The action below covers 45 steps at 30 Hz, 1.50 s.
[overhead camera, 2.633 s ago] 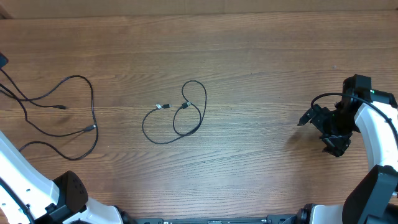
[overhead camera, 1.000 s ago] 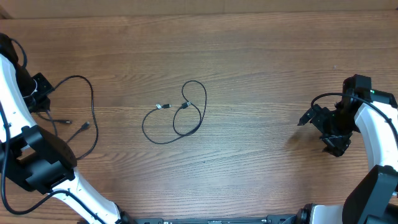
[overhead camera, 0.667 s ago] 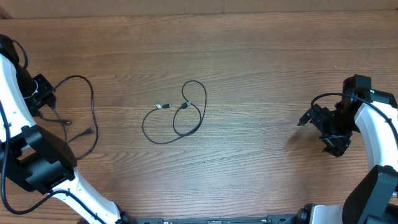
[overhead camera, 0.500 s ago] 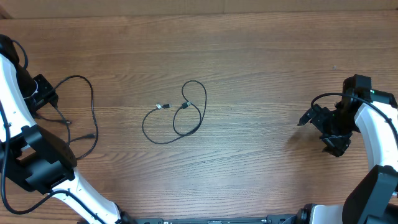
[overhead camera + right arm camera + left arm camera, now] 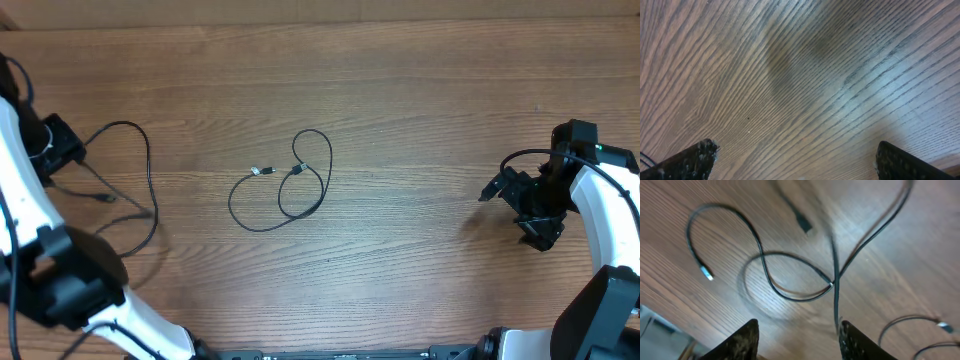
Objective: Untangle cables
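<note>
Thin black cables lie in two groups on the wooden table. One loose tangle (image 5: 149, 160) sprawls at the far left, and a smaller coiled cable (image 5: 298, 170) with a silver-tipped plug sits mid-table. My left gripper (image 5: 62, 140) hovers at the left tangle's edge. In the left wrist view it (image 5: 797, 326) stands open over crossing loops (image 5: 832, 282), with nothing between its fingers; one strand runs down close beside the right finger (image 5: 855, 340). A silver-tipped end (image 5: 707, 275) lies free. My right gripper (image 5: 512, 205) is wide open over bare wood (image 5: 800, 90) at the far right.
The table's far edge (image 5: 320, 22) runs along the top of the overhead view. Thicker black cabling (image 5: 525, 155) is fixed to the right arm.
My left gripper has opened part way above the left cable. The left arm has come down towards the table. The right arm has not moved.
</note>
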Tool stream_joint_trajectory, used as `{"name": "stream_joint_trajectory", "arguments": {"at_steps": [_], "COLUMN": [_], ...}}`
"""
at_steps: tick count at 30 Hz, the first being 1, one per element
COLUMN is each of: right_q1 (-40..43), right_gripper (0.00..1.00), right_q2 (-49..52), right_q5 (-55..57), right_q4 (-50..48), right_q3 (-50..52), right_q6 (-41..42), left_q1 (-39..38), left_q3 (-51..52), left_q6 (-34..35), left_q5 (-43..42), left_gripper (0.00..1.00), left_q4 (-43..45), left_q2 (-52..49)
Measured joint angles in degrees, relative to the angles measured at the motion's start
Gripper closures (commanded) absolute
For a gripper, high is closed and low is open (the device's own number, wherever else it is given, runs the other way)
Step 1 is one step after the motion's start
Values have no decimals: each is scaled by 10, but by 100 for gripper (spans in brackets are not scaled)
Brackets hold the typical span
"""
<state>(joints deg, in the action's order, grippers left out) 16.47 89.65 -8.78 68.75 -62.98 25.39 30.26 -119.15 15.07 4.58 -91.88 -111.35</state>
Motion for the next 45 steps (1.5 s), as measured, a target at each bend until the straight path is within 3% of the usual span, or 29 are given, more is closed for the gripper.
{"name": "stream_joint_trajectory", "arguments": {"at_steps": [9, 19, 37, 42, 45], "right_q1": [0, 0, 0, 0, 0], "right_gripper": [0, 0, 0, 0, 0], "right_q2": [0, 0, 0, 0, 0], "right_q5": [0, 0, 0, 0, 0], "right_q4": [-2, -2, -2, -2, -2], "right_q3": [0, 0, 0, 0, 0], "right_q6": [0, 0, 0, 0, 0], "left_q1": [0, -14, -158, -159, -159], "left_q3": [0, 0, 0, 35, 75], "left_q6": [0, 0, -4, -4, 3], "left_q5": [-9, -31, -8, -4, 3], "left_gripper": [46, 45, 44, 44, 39], "left_q4": [6, 2, -48, -47, -41], "left_q2": [123, 128, 163, 194, 217]}}
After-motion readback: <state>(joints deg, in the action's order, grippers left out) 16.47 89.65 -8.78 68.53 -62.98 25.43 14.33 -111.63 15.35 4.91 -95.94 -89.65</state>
